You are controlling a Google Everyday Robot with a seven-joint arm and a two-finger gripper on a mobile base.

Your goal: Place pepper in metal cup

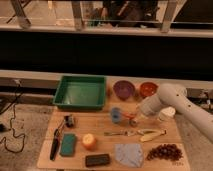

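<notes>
My gripper [132, 117] is at the end of the white arm [167, 100], which reaches in from the right. It hangs low over the middle of the wooden table, just right of the light blue cup [116, 115]. A small orange-red piece, the pepper [130, 116], shows at the gripper's tip. The metal cup [134, 122] is a dark shape directly under the gripper and mostly hidden by it. I cannot tell whether the pepper is above the cup or inside it.
A green tray [80, 92], a purple bowl [123, 89] and an orange bowl [148, 89] stand at the back. A white cup [166, 114] is under the arm. In front lie a yellow banana-like piece [150, 134], grapes [162, 151], a grey cloth [129, 154], an orange [89, 141] and a teal sponge [67, 144].
</notes>
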